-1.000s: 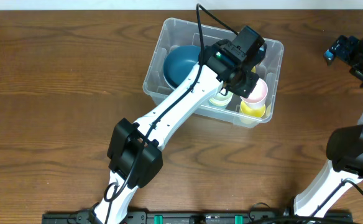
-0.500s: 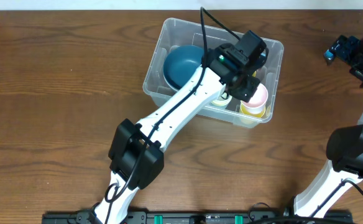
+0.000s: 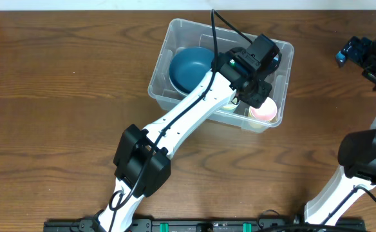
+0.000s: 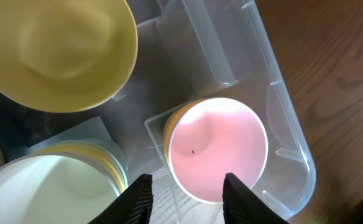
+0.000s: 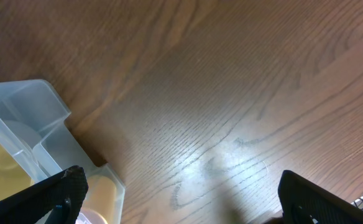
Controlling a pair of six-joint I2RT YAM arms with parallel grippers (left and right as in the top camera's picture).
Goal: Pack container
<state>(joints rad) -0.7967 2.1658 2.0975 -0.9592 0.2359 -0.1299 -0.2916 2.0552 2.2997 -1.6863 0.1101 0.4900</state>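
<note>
The container [image 3: 175, 29] sits at the far middle of the desk [image 3: 59, 77], with a blue bowl [image 3: 189, 67] inside. The left gripper [image 4: 186, 191] hangs over its near right corner, jaws partly open astride the rim of a pink cup [image 4: 219, 146] but gripping nothing. The cup rests nested in a yellow cup [image 4: 170, 121], likely to save room. The right gripper [image 5: 181, 205] is wide open and empty, parked well aside.

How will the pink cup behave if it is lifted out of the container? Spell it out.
The pink cup looks like thin smooth plastic, so probably light and somewhat slippery. It sits nested in a yellow cup inside the container, so lifting it may drag that one along.
</note>
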